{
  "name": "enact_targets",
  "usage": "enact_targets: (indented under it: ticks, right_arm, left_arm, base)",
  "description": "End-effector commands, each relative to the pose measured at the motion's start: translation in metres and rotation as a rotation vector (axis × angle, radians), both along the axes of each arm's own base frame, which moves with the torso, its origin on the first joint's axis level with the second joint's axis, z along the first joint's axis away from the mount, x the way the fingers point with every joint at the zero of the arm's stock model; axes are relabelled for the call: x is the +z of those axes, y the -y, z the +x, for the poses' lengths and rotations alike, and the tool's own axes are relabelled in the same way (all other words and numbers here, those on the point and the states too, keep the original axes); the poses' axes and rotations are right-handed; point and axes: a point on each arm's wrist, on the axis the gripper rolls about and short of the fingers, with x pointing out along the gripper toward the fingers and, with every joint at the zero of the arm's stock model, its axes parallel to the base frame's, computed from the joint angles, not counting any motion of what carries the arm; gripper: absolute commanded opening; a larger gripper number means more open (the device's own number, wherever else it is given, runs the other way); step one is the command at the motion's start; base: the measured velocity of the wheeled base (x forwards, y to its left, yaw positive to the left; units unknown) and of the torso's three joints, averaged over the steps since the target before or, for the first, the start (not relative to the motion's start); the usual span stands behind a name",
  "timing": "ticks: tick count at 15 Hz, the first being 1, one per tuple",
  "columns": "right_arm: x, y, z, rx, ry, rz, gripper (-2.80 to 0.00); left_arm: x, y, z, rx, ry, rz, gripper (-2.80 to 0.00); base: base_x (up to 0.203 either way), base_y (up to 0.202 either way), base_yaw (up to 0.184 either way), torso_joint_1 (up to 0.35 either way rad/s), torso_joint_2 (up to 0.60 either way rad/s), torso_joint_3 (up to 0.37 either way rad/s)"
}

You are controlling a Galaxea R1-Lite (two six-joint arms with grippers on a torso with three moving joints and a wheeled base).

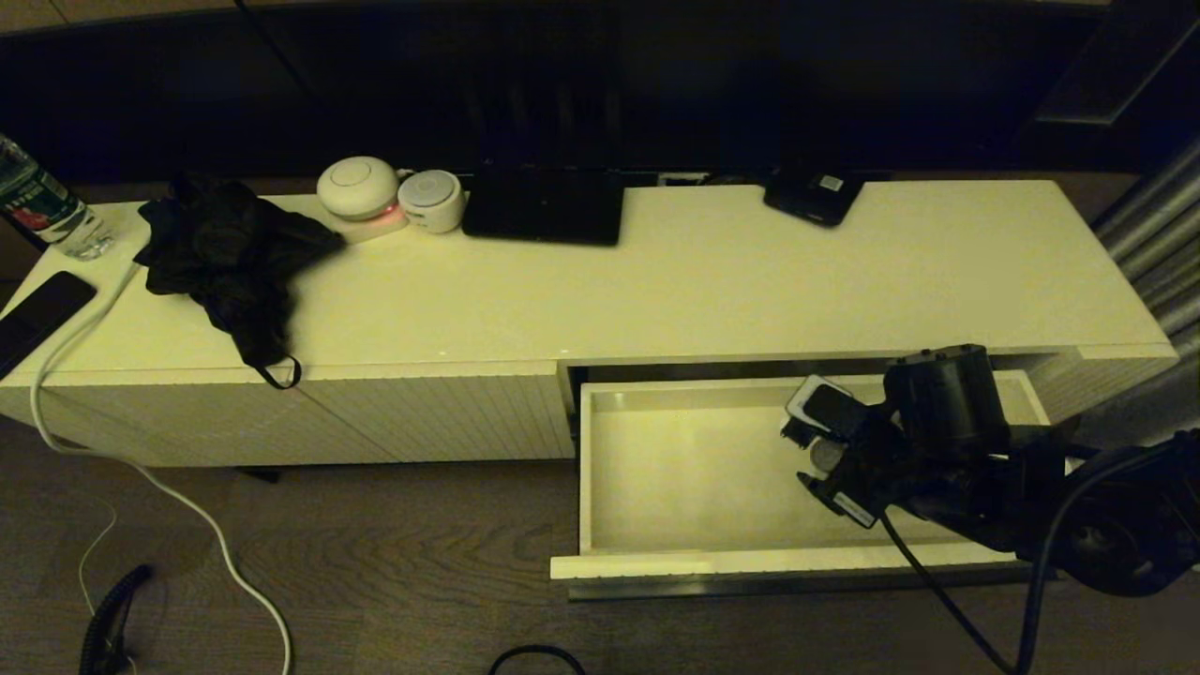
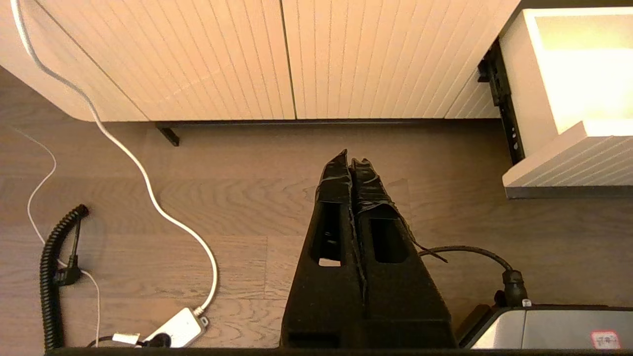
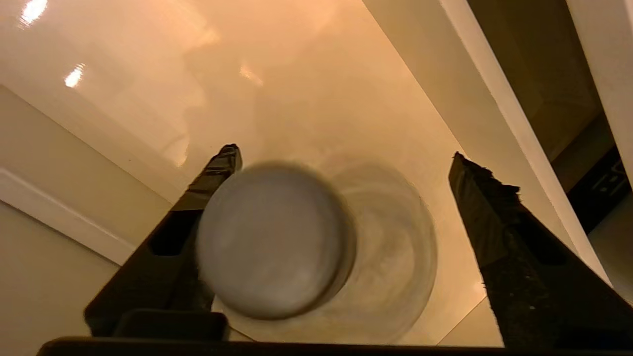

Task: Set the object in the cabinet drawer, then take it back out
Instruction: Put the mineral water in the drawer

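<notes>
The cabinet drawer (image 1: 694,564) stands pulled out from the right part of the cream cabinet (image 1: 750,281). My right gripper (image 1: 814,457) hangs over the drawer's right half, pointing down. In the right wrist view the clear bottle (image 3: 395,247) stands upright on the drawer floor (image 3: 296,74) between the fingers of this gripper (image 3: 343,153). Its grey cap (image 3: 272,240) looks blurred and lies against one finger (image 3: 217,168); the other finger is well clear of it. The jaws are wide apart, so this gripper is open. My left gripper (image 2: 352,160) is shut and empty, well above the wooden floor.
On the cabinet top lie a black cloth (image 1: 225,248), two white round devices (image 1: 361,187), a black box (image 1: 544,206), a dark gadget (image 1: 811,195), a green-and-red labelled bottle (image 1: 42,206) and a phone (image 1: 37,314). A white cable (image 1: 141,469) trails down to the floor.
</notes>
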Motion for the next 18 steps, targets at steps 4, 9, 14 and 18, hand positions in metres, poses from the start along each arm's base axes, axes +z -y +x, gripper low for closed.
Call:
enact_targets:
  ticks: [4,9,14,18]
  right_arm:
    - [0.000,-0.008,0.002,0.012,0.006,0.020,0.00]
    - [0.016,-0.029,0.008,0.027,0.060,0.139,0.00]
    - [0.022,-0.046,0.004,0.053,0.070,0.209,0.00]
    - [0.035,-0.038,-0.011,0.055,0.089,0.209,-2.80]
  left_arm:
    - [0.000,0.000,0.000,0.000,0.000,0.000,-2.80]
    - [0.000,0.000,0.000,0.000,0.000,0.000,-2.80]
    - [0.000,0.000,0.000,0.000,0.001,0.000,-2.80]
    - [0.000,0.000,0.000,0.000,0.000,0.000,-2.80]
  base:
    - [0.000,0.000,0.000,0.000,0.00,0.000]
    - [0.000,0.000,0.000,0.000,0.00,0.000]
    - [0.000,0.000,0.000,0.000,0.00,0.000]
    - [0.000,0.000,0.000,0.000,0.00,0.000]
